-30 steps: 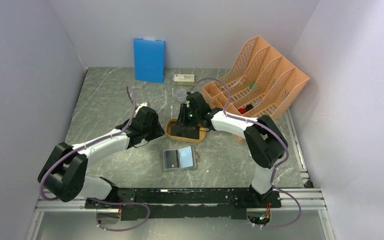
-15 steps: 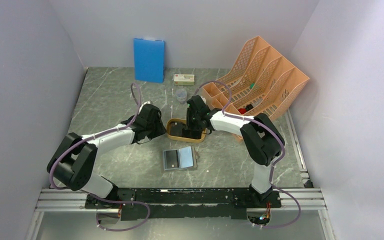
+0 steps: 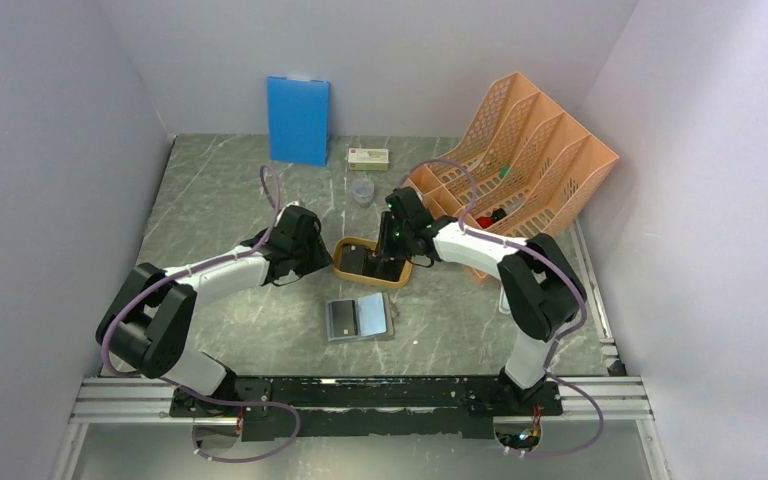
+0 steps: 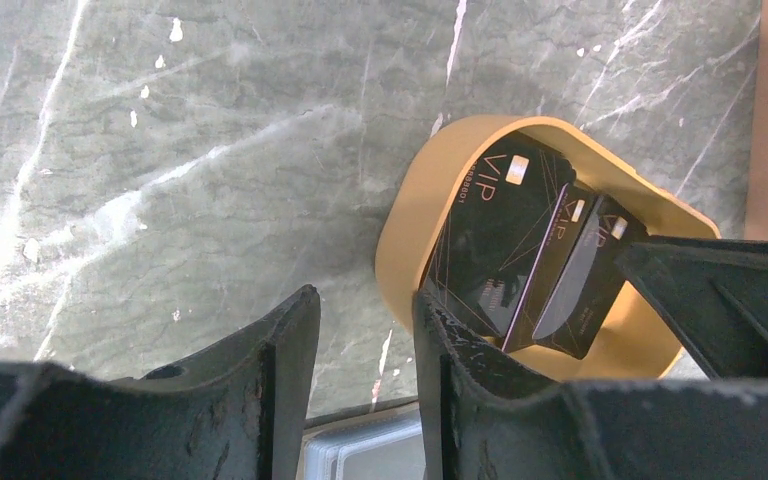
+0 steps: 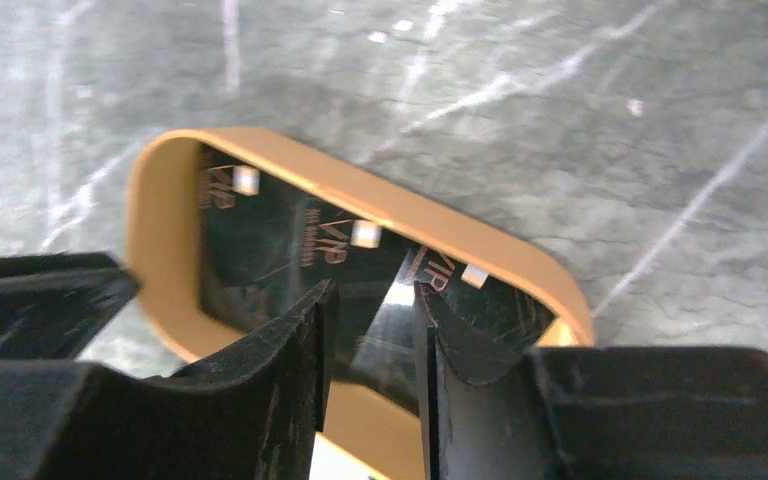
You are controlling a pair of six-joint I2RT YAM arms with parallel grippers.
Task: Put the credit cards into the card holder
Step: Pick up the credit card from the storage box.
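Marbled table (image 3: 220,190) is carrying the tray (image 4: 405,215), its rim walling the cards (image 4: 490,240), while both arms are angling inward, right gripper (image 5: 372,295) above them, left gripper (image 4: 362,300) beside, jaws parted.

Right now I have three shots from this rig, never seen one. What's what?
Two robot arms are bolted at the near edge of the table, each ending in a two-finger gripper. The wide picture is from a fixed camera above and behind them. The other two are from wrist cameras, so the dark prongs there are that arm's own fingers. On the table are a mustard tray holding three black cards, an open grey card holder, a blue board and a peach file rack. The left gripper hangs by the tray's edge, jaws apart, empty. The right gripper is over the cards, jaws apart; no card looks clamped.
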